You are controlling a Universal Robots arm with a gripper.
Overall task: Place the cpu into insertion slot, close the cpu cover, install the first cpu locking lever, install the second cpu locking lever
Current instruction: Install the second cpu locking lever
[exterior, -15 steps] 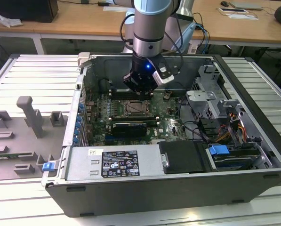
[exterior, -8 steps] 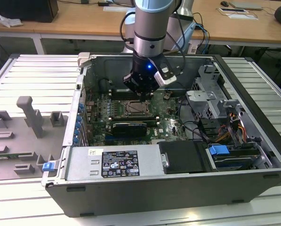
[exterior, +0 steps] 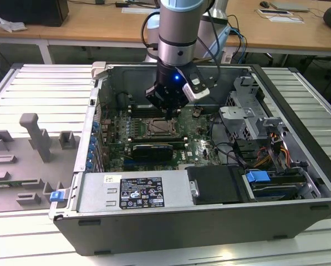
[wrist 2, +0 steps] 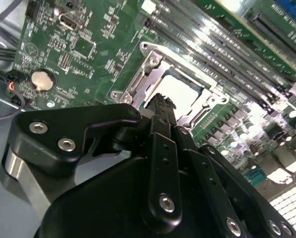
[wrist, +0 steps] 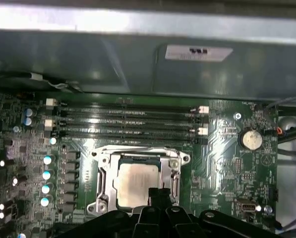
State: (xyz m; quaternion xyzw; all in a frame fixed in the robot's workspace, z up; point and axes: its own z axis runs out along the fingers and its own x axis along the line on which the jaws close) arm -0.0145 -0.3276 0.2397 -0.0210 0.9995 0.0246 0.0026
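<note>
Exterior view: the grey tray (exterior: 26, 160) lies at nine o'clock of the open computer case (exterior: 209, 221). At the case's centre the gripper (exterior: 168, 113) hangs just above the insertion slot (exterior: 161, 128). First wrist view: the cpu (wrist: 135, 177) sits in the slot, the cpu cover (wrist: 104, 168) framing it. The gripper's fingers are drawn together, holding nothing.

Silver-grey arm (exterior: 175, 33), black screw-studded fingers (wrist 2: 160, 111)

Pale cpu (wrist: 137, 179) lies flat in insertion slot (wrist: 173, 184) under closed cpu cover (wrist: 104, 171)
</note>
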